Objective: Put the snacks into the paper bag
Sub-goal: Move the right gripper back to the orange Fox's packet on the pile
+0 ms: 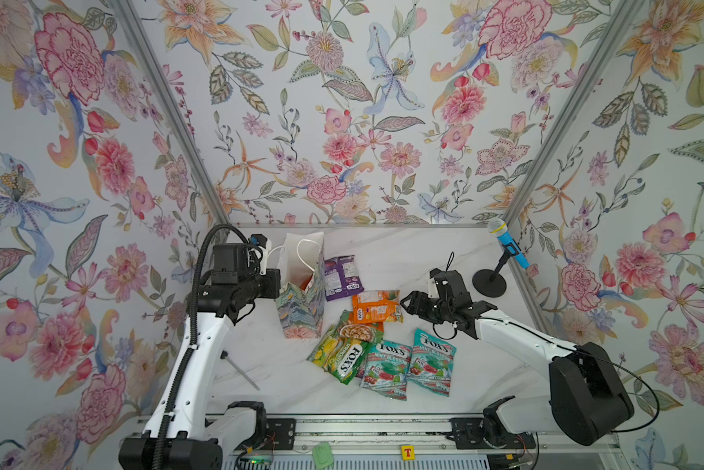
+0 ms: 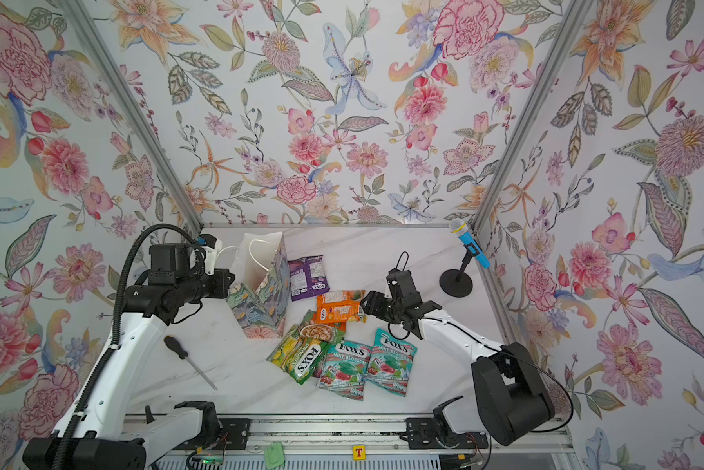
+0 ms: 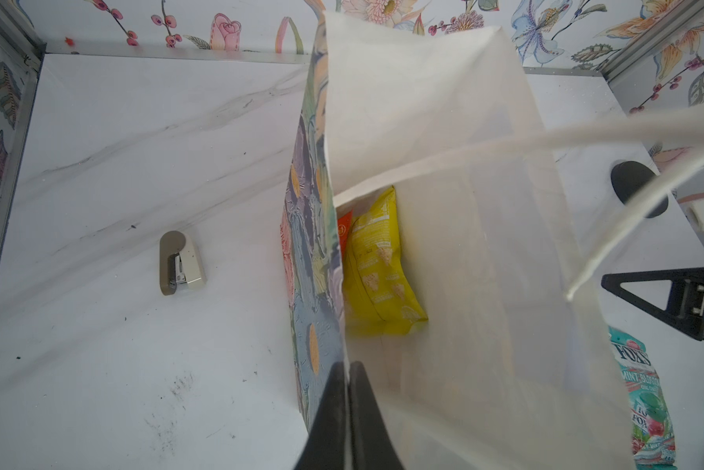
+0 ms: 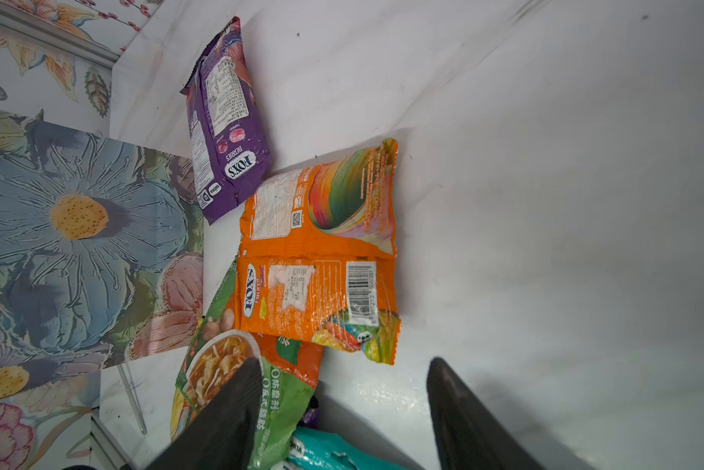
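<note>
One yellow pouch (image 3: 376, 276) inside the paper bag (image 3: 443, 122) shows only in the left wrist view; the left hand (image 3: 347, 368) pinches the bag's wall. The right hand (image 4: 344, 362) gapes, empty.

White marble table (image 1: 415, 252): paper bag (image 1: 301, 309) upright, snacks (image 1: 376, 307) scattered just beside it, screwdriver (image 2: 187, 360), stapler (image 3: 181, 264), microphone stand (image 1: 489, 281).

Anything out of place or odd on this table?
Yes, three stray items: a screwdriver lies near the front left, a stapler lies left of the paper bag, and a blue microphone stands in the back right corner. None is a snack.
</note>
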